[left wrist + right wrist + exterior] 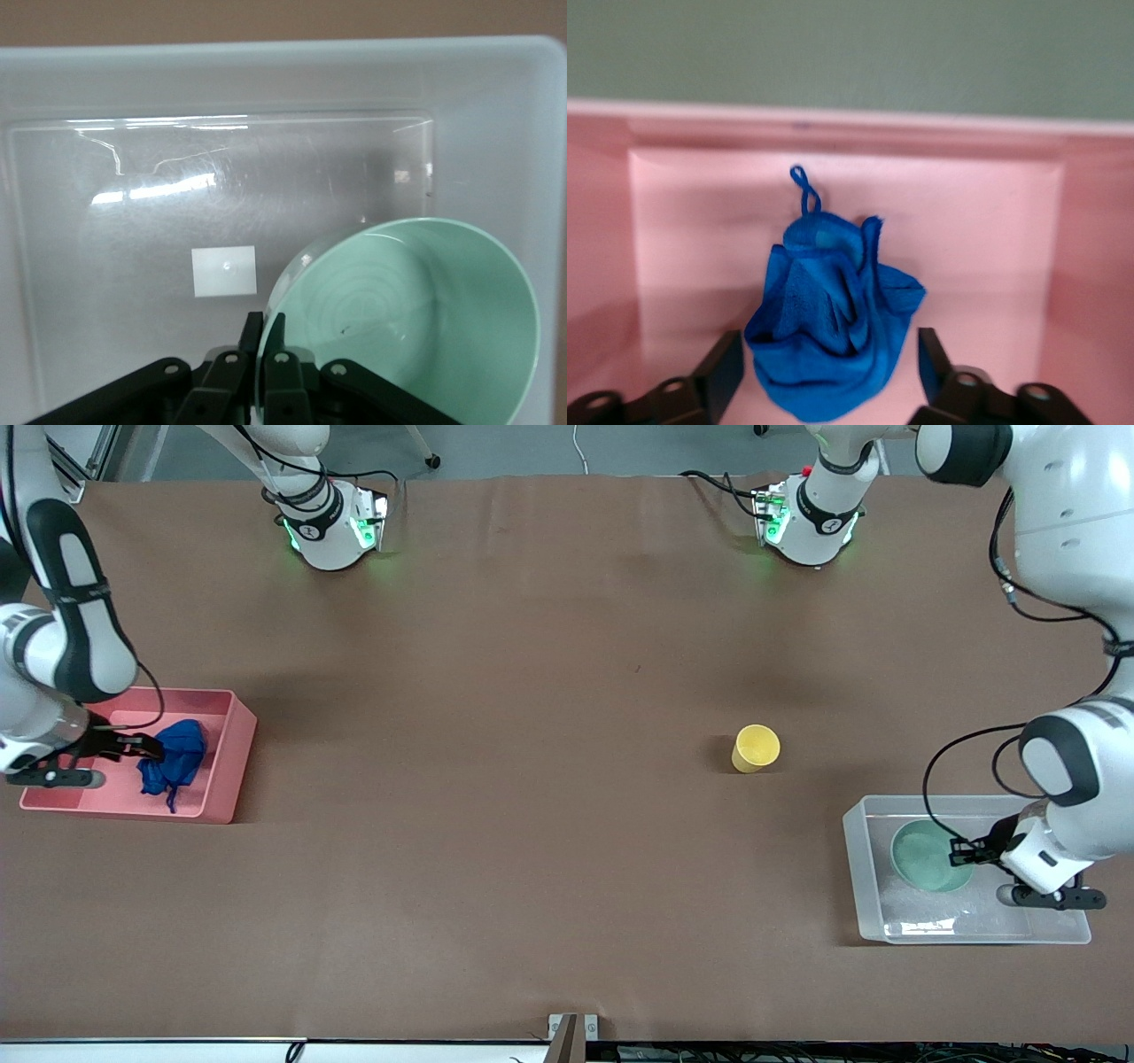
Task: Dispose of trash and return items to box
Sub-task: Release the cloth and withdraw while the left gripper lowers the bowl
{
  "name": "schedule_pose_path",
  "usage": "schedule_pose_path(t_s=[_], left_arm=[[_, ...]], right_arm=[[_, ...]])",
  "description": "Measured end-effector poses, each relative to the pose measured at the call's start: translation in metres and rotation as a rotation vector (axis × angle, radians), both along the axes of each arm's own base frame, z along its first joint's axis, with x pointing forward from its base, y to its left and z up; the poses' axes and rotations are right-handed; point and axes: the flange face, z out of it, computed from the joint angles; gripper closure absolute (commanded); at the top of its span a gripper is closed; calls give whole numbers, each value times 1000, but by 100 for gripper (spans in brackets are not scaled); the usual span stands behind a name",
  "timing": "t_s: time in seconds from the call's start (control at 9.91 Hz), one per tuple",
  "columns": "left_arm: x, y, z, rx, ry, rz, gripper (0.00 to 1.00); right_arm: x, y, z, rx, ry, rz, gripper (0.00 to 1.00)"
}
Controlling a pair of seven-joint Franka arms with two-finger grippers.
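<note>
Left pincer [263,332] pinches the bowl [416,319] rim in the box [496,115] (right pincer [831,363] spread above the trash [828,328]).

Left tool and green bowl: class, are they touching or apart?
Touching. In the left wrist view the left tool is shut on the green bowl, its fingers pinching the rim over the clear box.

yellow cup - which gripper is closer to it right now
Left. The left gripper is over the clear box, pinching the green bowl, closer to the yellow cup than the right one. The right gripper is open over the pink bin above the blue wad.
</note>
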Motion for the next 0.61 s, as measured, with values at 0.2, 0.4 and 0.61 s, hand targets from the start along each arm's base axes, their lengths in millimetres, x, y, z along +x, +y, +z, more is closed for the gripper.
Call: schedule_pose_path(t_s=[0.2, 0.4, 0.61], left_arm=[[-1, 4, -31, 1, 19, 11, 93], [2, 8, -46, 18, -13, 20, 63], [3, 9, -45, 22, -27, 23, 0]], right_arm=[[14, 39, 106, -1, -33, -65, 0], [17, 118, 196, 8, -16, -172, 0], [17, 184, 260, 7, -13, -206, 0]])
